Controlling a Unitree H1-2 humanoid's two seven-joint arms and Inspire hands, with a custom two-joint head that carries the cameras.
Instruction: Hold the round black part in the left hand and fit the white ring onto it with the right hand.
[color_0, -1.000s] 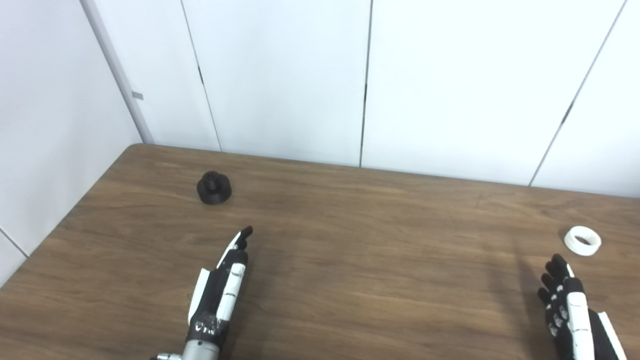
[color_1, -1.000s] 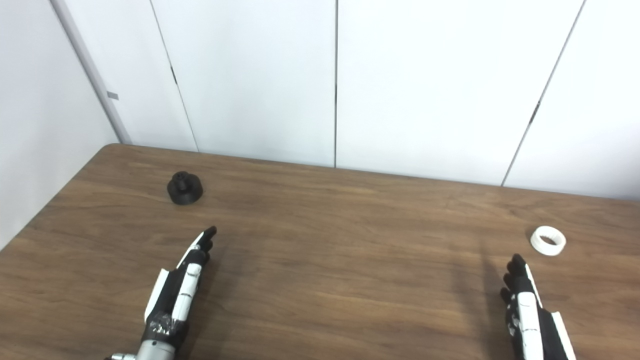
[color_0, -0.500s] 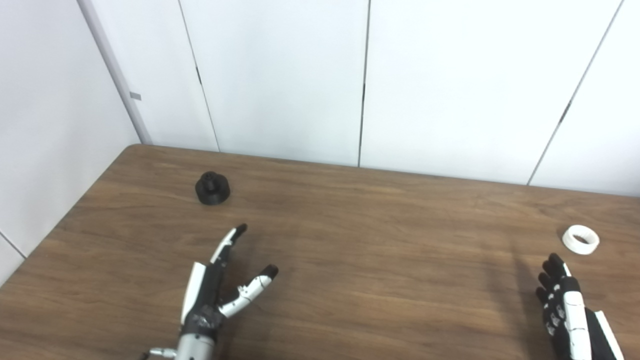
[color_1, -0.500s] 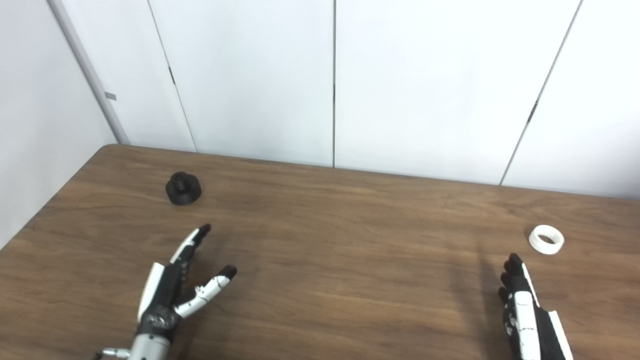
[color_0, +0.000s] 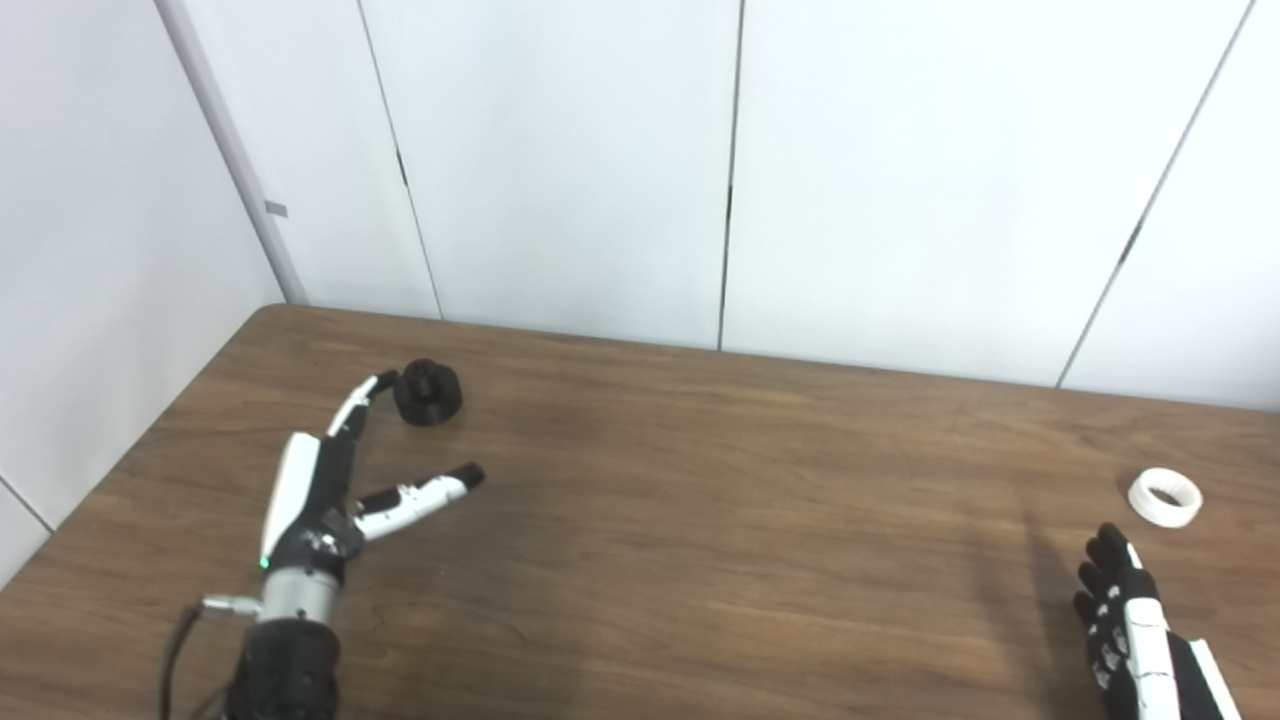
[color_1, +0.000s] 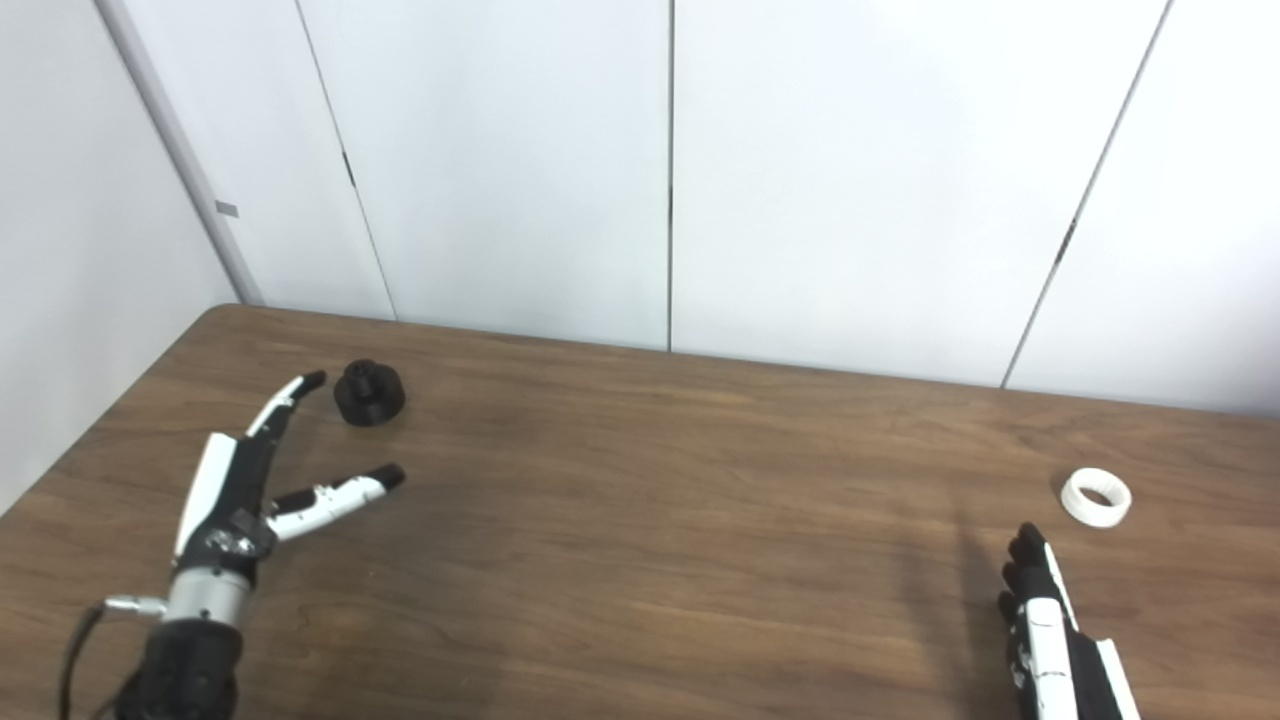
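Left robot hand (color_0: 330, 490) spread wide, empty, fingertips just beside round black part (color_0: 427, 392) on surface (color_0: 700, 520). Right robot hand (color_0: 1135, 640) unclenched, empty, near white ring (color_0: 1164, 497). Risk: nudging part away before closing.

1. I see the round part (color_0: 428, 393) just beyond my left hand's (color_0: 318, 497) fingertips: plain matte black.
2. My left hand is white-shelled over black, with black fingertips and a silver wrist.
3. The ring (color_0: 1164, 497) ahead of my right hand (color_0: 1135, 640) is plain white.
4. My right hand shows the same black and white.
5. Beneath both hands, the table (color_0: 700, 520) is dark brown with streaked woodgrain.
6. Beyond them, the wall panels (color_0: 560, 150) are plain white with thin dark seams.
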